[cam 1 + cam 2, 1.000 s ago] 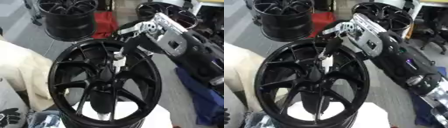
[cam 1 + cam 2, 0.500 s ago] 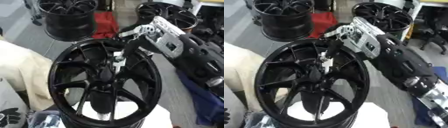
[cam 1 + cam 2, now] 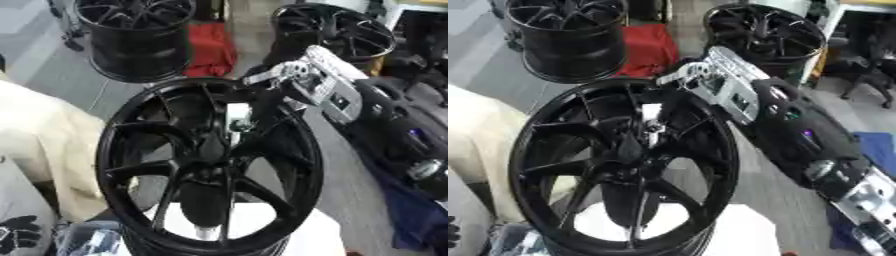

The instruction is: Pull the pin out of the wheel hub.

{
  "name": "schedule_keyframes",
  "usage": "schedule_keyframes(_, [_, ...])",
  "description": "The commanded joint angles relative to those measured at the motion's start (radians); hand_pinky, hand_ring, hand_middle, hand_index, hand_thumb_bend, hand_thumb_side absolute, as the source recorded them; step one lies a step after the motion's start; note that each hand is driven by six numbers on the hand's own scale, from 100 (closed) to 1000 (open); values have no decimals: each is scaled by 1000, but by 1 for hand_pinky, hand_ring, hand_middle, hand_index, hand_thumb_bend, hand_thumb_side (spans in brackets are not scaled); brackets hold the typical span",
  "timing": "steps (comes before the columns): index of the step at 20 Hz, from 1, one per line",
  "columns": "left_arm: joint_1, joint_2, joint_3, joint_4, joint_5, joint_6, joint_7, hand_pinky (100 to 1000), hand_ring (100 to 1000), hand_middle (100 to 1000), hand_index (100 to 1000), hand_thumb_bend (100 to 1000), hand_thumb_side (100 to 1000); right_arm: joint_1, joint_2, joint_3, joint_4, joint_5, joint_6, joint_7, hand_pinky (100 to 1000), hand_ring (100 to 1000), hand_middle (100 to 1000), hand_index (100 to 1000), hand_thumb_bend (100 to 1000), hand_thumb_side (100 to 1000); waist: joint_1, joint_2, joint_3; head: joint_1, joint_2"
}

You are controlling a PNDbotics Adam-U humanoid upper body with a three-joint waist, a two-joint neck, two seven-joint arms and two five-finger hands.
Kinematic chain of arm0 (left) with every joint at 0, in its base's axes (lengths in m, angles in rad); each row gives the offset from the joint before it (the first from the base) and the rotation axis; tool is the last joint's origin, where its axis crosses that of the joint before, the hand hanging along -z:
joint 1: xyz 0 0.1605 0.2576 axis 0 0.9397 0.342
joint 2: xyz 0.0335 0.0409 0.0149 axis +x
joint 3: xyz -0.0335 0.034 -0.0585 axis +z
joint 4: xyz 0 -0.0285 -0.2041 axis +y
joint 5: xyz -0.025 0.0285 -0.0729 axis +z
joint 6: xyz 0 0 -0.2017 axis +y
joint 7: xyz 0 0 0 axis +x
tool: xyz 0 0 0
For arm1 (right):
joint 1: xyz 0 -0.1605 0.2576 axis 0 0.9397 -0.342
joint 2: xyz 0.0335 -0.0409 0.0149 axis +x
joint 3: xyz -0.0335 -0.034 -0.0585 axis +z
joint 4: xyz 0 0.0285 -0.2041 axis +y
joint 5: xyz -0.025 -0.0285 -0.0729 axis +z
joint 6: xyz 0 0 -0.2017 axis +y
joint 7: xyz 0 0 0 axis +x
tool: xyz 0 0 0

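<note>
Big black wheel [image 3: 206, 165] lying face up on the white surface [image 3: 254, 225], with the right hand [image 3: 262, 107] reaching in from the upper right, dark fingers [image 3: 255, 116] clamped on the pin [image 3: 237, 118]. Small, pale and shiny, just above the hub [image 3: 210, 150]. Could slip out if tugged sideways, or tip the wheel.

Even, fairly bright light, both views softly blurred throughout, dull sheen seen on the black wheel [image 3: 208, 165] spokes, glare on the silver arm [image 3: 726, 87], shadows faint.
</note>
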Motion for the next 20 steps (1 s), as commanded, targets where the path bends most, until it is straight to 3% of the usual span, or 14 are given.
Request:
schedule_keyframes(1, [-11,24,-3,-19,1,-166,-161,713,691,656,825,100,881,-14,-3,-21,9,15,-6,3,916,934,875,973,347,462,9,-7,1,-2,-7])
schedule_keyframes(9, [-12,23,-3,-18,1,-165,-161,713,692,656,825,100,882,-14,0,-29,-5,26,-16,3,883,868,786,896,352,434,10,-7,2,-2,-6])
schedule_keyframes(20, [-13,22,-5,-19,0,-165,-161,713,692,657,825,100,883,-11,2,-20,-41,35,-19,3,864,832,735,824,315,395,10,-7,4,-3,-5])
